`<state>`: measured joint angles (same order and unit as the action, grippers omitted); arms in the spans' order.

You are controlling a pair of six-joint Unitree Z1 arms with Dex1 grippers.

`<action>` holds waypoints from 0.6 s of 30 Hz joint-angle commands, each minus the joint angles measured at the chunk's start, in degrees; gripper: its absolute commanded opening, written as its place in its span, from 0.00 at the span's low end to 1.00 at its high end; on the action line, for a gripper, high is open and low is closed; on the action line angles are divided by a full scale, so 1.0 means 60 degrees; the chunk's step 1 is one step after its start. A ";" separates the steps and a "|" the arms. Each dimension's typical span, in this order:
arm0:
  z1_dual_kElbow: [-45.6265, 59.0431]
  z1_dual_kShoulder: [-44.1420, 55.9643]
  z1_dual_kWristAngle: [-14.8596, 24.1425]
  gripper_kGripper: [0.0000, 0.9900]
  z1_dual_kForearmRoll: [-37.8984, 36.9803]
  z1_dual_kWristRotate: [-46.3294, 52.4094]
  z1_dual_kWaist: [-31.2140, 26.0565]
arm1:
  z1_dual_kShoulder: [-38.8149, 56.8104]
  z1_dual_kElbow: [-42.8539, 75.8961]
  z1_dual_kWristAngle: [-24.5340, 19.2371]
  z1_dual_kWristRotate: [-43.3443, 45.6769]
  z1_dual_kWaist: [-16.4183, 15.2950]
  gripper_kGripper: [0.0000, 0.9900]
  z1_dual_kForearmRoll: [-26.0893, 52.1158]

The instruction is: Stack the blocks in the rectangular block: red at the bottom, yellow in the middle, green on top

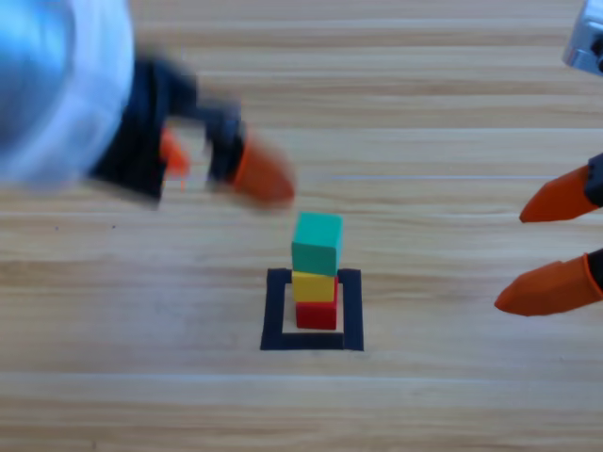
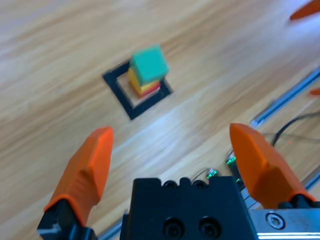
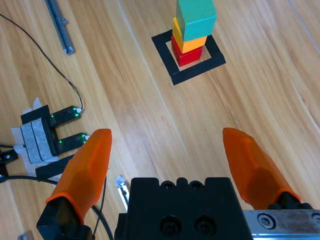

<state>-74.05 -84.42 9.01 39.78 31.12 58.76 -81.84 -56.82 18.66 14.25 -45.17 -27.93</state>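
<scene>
How far: It looks done to me — all three blocks sit in one tower, and I see nothing left to stack.

Red [image 1: 317, 314]: at the bottom, flat on the wood inside the rectangular block [image 1: 276, 311].

Yellow [image 1: 314, 285]: in the middle, right on top of the red one.

Green [image 1: 317, 242]: on top. From the right wrist view it is turned a little and sticks out past the yellow one, so the tower is not quite neat.

The black frame: a flat square of tape. The tower stands in its hollow middle, and a bit of bare wood shows around the red cube.

Left gripper [image 1: 209, 167]: up and to the left of the tower, not touching it. Its orange jaws are spread wide with nothing between them.

Right gripper [image 1: 554, 245]: far off at the right edge, well away from the tower. Its jaws are wide apart too — holding nothing.

The table [image 1: 424, 395]: light wood.

What could go wrong: I think a bump could knock the tower down, since the green cube sits a bit crooked.
</scene>
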 commanded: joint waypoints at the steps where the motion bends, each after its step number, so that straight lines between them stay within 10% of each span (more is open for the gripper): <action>1: 0.1429 -0.0490 0.0008 1.00 -0.1137 -0.0396 0.0650 | -0.0584 -0.0051 0.0128 0.0115 0.0234 0.99 -0.0165; 18: 0.2014 0.0550 0.0711 1.00 -0.1181 -0.0015 0.0650 | -0.0599 -0.0066 0.0084 0.0130 0.0234 0.99 -0.0150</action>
<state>-63.11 -82.18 11.41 33.11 30.34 61.58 -81.97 -57.06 18.66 14.30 -45.17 -27.95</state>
